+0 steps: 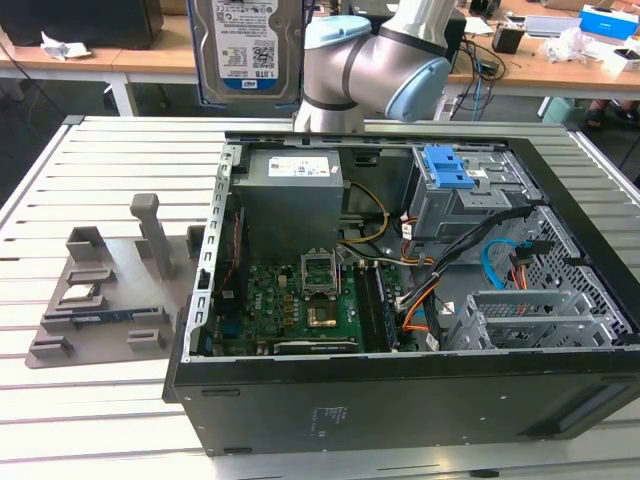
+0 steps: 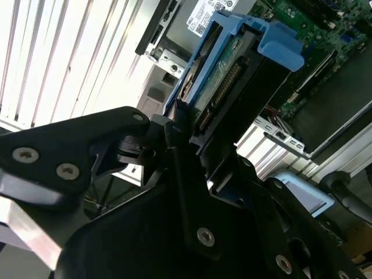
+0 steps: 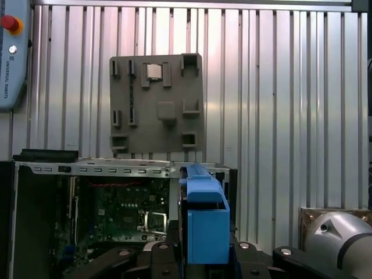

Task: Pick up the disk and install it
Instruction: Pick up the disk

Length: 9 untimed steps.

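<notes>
The gripper (image 2: 200,142) is being seen in the second wrist view with its fingers pinching the disk (image 2: 229,75) by the blue-bracketed edges. In the exterior view the disk is being held upright, label outward, high above the far side of the open computer case (image 1: 400,392), well apart from the drive cage (image 1: 465,195). A grey tray (image 1: 120,280) is being carried by the slatted table (image 1: 100,430).

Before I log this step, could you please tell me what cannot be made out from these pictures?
- Top of the disk: exterior view, cut off by the upper frame edge.
- How far the gripper reaches along the disk: second wrist view, hidden behind the disk itself.
- Inside of the drive cage: exterior view, hidden by its own walls and blue latch.
</notes>
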Each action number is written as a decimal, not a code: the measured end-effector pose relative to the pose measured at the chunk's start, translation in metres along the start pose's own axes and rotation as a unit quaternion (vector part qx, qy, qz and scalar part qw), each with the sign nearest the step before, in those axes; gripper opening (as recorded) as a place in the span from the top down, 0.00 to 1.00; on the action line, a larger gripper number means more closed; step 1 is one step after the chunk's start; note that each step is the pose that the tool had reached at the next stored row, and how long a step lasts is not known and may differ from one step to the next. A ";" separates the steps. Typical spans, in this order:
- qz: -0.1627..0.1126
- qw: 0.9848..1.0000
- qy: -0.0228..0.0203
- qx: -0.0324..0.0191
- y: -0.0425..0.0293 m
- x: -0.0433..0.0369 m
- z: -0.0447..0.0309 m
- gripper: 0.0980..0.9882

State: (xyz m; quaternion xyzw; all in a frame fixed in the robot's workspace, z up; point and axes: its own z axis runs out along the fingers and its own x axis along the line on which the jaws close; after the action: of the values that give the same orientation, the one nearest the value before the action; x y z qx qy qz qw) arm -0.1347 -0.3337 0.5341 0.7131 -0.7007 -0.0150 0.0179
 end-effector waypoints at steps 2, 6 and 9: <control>0.000 1.000 0.000 0.000 -0.0092 0.0002 -0.0004 0.70; 0.000 1.000 0.000 0.000 -0.0235 0.0004 -0.0011 0.70; 0.000 1.000 0.000 0.000 -0.0312 0.0006 -0.0014 0.70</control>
State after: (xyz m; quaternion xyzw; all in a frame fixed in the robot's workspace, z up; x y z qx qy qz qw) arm -0.1034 -0.3337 0.5341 0.7131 -0.7006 -0.0151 0.0179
